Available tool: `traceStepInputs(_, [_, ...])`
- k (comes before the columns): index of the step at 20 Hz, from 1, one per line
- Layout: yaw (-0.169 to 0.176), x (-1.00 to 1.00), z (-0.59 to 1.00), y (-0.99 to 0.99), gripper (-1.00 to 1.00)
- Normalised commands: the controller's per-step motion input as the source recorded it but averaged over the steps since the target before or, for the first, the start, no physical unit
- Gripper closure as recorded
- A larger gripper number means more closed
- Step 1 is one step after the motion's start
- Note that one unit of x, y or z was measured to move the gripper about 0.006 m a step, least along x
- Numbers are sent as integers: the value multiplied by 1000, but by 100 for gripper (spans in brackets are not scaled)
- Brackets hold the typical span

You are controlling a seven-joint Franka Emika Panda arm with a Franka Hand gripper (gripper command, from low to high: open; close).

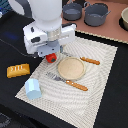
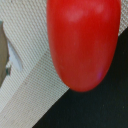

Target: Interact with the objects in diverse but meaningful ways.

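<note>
Claw: your gripper [image 1: 51, 54] sits low over the tomato; its fingers stand part open but are hidden in both views, so you cannot tell whether it grips.
Tomato [image 1: 51, 58]: on the placemat's edge, at 9 o'clock of the plate; it fills your wrist view [image 2: 82, 42].
Placemat [image 1: 102, 80]: pale woven mat on the black table [image 1: 115, 115].
Plate [image 1: 70, 68]: tan, mid-mat.
Bread slab [image 1: 18, 70]: off the mat, 9 o'clock of the plate.
Carton [image 1: 33, 88]: at 8 o'clock, on the mat's corner.
Cutlery: knife [image 1: 90, 61] at 2 o'clock, fork [image 1: 67, 81] at 6 o'clock.
Pots [image 1: 86, 12]: two grey, 12 o'clock.
</note>
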Motion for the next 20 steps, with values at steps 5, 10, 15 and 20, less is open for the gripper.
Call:
traceStepInputs(5, [-3, -43, -129, 133, 100])
traceStepInputs(10, [-22, 19, -13, 162, 100])
traceStepInputs(15, [-2, -27, -143, 90, 100])
traceStepInputs(20, [-2, -9, -322, 105, 100])
